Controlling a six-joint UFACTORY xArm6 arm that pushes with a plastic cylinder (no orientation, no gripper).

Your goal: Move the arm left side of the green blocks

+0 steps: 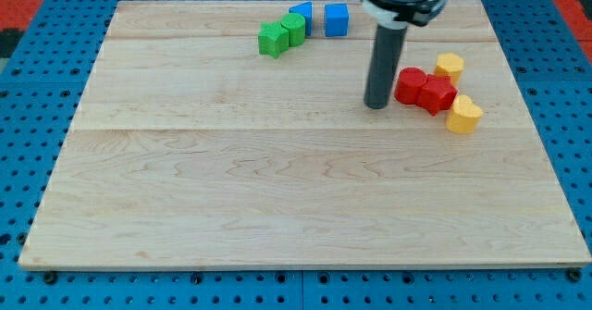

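Just left of the red blocks (425, 89), my tip (376, 105).

My tip (376, 105), the end of a dark, smooth, faintly sheened rod, rested on the pale wooden board (277, 190), whose matt planks showed fine grain. Just to the view's right of my tip, the two red blocks (425, 89) and two yellow blocks (464, 114) looked smooth and evenly painted. Up and to the view's left of it, the green blocks (281, 35) and blue blocks (336, 19) looked equally smooth.
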